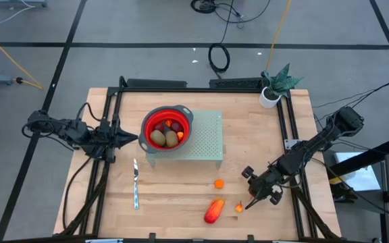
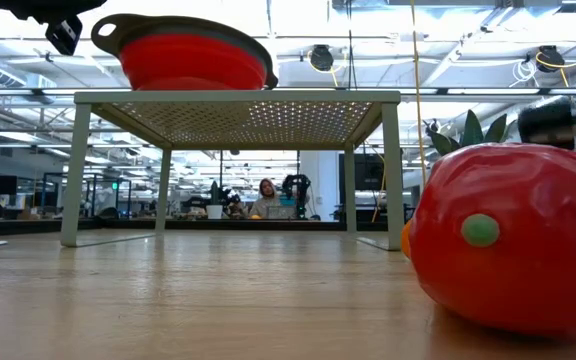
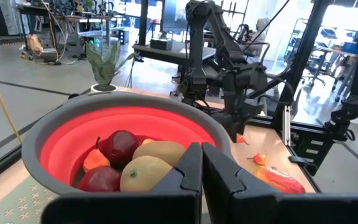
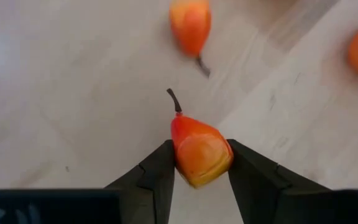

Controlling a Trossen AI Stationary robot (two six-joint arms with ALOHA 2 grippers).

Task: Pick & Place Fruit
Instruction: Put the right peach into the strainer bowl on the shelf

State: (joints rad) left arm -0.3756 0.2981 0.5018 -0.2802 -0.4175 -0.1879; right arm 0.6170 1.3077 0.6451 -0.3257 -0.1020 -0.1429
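- Looming at the front edge of the table in the low view, an elongated red-orange fruit with a green dot lies on the wooden table.
- A little to its right, just above the boards, the right gripper pinches a small orange pear-shaped fruit, stem outward, between its two dark fingers.
- Two more small orange pieces lie loose on the wood nearby.
- On a pale perforated rack mid-table sits the red bowl with grey rim; it holds two brown-green ovals, dark-red round fruits and two orange pieces.
- At the bowl's left rim, the left gripper hovers with its fingers pressed together, holding nothing.
- A silver knife lies left of the loose fruit.
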